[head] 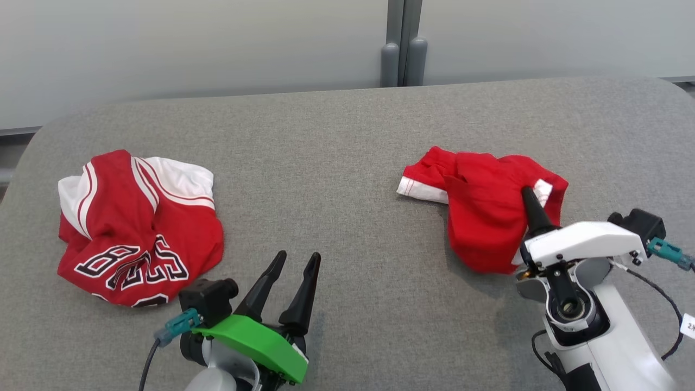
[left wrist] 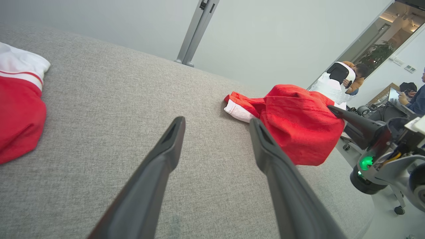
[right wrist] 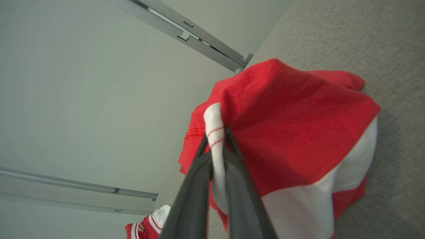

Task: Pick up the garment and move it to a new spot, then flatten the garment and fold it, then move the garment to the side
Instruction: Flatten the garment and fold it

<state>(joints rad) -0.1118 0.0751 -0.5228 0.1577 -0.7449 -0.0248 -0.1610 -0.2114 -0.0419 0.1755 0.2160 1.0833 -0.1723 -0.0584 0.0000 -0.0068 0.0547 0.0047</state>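
Observation:
The garment (head: 483, 217) is a crumpled red piece with white trim on the right half of the grey table (head: 347, 136). My right gripper (head: 529, 195) is shut on a white-edged fold at its near right side, lifting that part while the rest trails on the cloth surface. In the right wrist view, the garment (right wrist: 282, 109) hangs from the right gripper (right wrist: 215, 137), with a white strip pinched between the fingers. My left gripper (head: 297, 256) stands open over bare table at the lower middle. The left wrist view shows the left gripper (left wrist: 216, 122) empty, well short of the garment (left wrist: 298, 122).
A second red and white jersey (head: 141, 228) with black lettering lies bunched at the table's left. A grey post (head: 402, 49) and pale wall stand behind the far edge. People sit at desks (left wrist: 355, 76) beyond the table's right side.

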